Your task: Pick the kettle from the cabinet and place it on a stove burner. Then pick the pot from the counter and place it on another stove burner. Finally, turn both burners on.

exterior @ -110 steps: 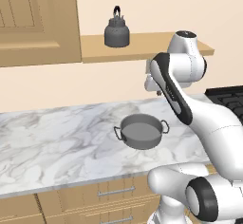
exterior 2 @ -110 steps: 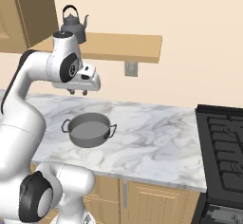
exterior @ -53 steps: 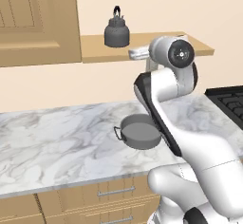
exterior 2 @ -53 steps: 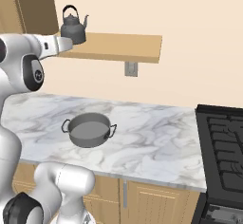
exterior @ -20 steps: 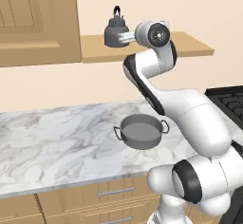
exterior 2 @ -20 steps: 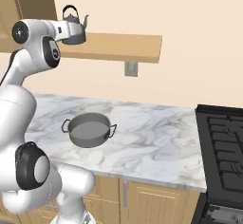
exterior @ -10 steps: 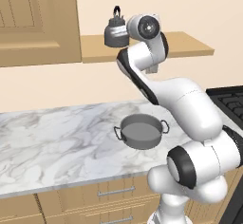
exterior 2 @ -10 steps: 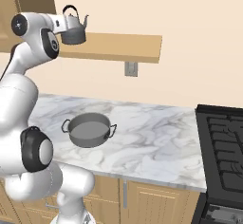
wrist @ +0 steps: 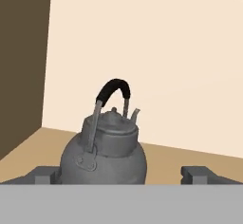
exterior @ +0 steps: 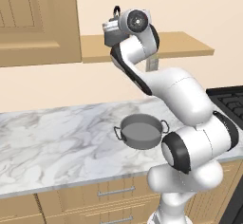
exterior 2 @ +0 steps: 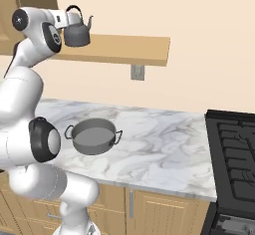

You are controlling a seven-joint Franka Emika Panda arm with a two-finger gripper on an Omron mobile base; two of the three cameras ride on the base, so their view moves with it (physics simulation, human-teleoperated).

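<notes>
The first step of the task is in hand: the approach to the kettle [wrist: 105, 152], which stands upright on the plank shelf of the cabinet [exterior 2: 124, 50], close to the tall panelled part at its end. In the hand view the gripper [wrist: 122, 173] is level with the kettle's rounded body and very near it, its two finger tips spread as wide as they go, one at the kettle's side and the other well out past its opposite side, so the jaws are released and hold nothing. The kettle sits off centre between them, nearer one tip. Judging from that, the next move calls for centring the body, or the black arched handle [wrist: 114, 89], between the fingers, easing forward, and closing before lifting clear of the shelf. The pot [exterior 2: 92, 136] waits on the marble counter [exterior 2: 159, 134], untouched, with the stove burners [exterior 2: 238, 154] well apart from it at the counter's far end, both bare. No brand, label or writing can be read on the kettle, pot or cabinet.
</notes>
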